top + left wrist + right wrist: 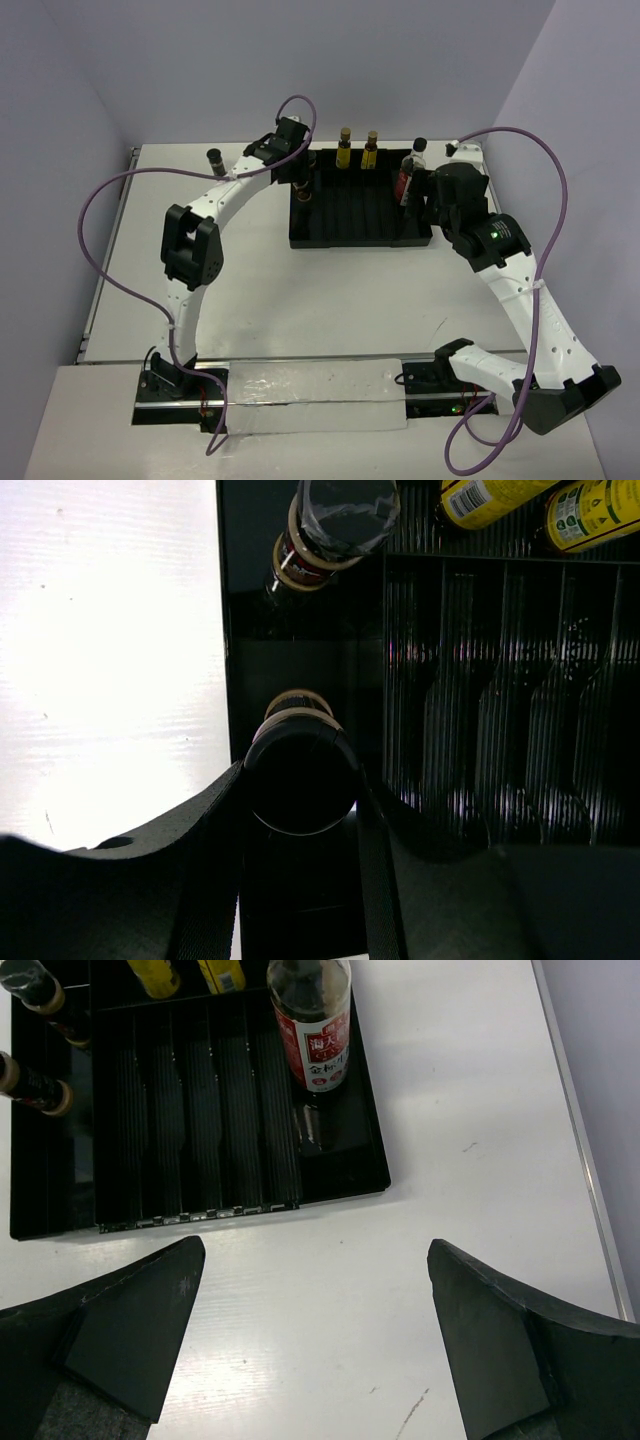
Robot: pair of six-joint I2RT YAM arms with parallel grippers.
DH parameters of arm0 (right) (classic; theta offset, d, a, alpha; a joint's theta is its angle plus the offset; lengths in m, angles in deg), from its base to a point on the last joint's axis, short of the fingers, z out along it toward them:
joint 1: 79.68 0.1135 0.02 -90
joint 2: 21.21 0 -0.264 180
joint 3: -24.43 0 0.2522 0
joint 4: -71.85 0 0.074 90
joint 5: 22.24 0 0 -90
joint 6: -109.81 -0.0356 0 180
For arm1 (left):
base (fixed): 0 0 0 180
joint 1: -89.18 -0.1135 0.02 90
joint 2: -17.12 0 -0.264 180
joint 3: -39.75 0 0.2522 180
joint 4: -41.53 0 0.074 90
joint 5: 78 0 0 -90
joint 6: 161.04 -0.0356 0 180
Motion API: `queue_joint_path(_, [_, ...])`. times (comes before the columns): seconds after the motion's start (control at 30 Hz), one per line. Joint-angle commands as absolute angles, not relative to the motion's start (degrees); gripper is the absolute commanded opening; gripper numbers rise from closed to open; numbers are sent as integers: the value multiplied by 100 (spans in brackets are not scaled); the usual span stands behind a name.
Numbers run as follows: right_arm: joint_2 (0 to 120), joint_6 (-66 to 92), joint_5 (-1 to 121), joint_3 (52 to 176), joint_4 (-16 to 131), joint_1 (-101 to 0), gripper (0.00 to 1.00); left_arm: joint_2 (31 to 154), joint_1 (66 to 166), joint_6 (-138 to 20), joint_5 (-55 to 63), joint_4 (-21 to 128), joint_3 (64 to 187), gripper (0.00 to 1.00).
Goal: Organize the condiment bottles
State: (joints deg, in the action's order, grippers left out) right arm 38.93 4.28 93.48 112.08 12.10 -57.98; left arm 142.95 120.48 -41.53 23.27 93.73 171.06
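Bottle, short, dark w/ black lid, tight in left gripper; right gripper wide apart, empty.

You see a black ribbed tray toward the back of the white table, its grooves running front to back. Pale walls stand behind and beside.
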Motion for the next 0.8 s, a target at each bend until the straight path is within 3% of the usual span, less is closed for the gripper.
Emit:
queue_joint_path(0.0, [3883, 435, 9352, 11342, 1187, -5822, 100, 14584, 12135, -4311, 2513, 9189, 17634, 10])
queue_joint_path(0.5, [3912, 435, 9334, 11237, 1243, -5814, 100, 14993, 12227, -4468, 2624, 9198, 17783, 11])
queue_joint_path(0.57, [3916, 435, 9334, 11228, 1248, -5814, 100, 15010, 12232, -4536, 2667, 9228, 17813, 16])
queue_joint_path(0.77, [3874, 435, 9352, 11184, 1265, -5815, 100, 15019, 12240, -4590, 2668, 9272, 17814, 46])
